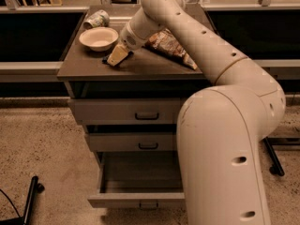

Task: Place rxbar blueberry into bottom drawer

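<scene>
On the dark brown worktop [154, 65], your hand [117, 56] rests low beside the shallow white bowl [98, 38]; you cannot tell whether it is clamped. Just under it shows a dark edge, seemingly the dark blue rxbar blueberry [107, 61]. The bottom grey metal drawer [140, 199] stands pulled open.

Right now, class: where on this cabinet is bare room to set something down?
Bare: the front strip of the cabinet top, before the pincer between bowl and chip bag; the open bottom drawer. Crowded: the back, by the can.

no legible text on chip bag [171, 48], cup [96, 19] or drawers [146, 110], tool [117, 56] at cabinet top [145, 68] beside bowl [98, 38]
</scene>
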You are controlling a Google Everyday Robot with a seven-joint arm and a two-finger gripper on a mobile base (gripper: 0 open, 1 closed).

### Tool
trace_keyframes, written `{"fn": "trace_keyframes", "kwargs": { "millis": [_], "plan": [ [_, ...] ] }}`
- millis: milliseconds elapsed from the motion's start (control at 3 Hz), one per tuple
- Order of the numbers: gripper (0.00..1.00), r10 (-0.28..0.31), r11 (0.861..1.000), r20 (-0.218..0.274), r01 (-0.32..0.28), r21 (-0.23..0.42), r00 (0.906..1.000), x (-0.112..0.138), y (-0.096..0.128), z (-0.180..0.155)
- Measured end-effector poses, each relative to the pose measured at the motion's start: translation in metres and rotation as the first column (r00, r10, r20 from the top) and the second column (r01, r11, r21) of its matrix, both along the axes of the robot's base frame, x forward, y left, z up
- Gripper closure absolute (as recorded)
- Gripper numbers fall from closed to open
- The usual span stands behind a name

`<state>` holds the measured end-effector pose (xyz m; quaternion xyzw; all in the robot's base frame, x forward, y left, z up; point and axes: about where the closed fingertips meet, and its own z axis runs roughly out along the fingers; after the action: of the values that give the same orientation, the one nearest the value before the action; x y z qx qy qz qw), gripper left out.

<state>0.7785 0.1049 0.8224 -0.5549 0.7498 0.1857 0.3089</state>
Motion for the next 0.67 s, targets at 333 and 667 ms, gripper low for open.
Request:
{"fn": "trace_keyframes", "kwargs": {
  "millis": [333, 667],
  "plan": [
    [0.54, 0.011, 1.0, -0.002, -0.011, 0.008, 0.9999, 0.0001, 0.0003, -0.0015],
    [0.77, 0.045, 0.999, 0.003, -0.045, 0.024, 0.999, -0.0024, 0.0043, 0.0006]
  ]
}}
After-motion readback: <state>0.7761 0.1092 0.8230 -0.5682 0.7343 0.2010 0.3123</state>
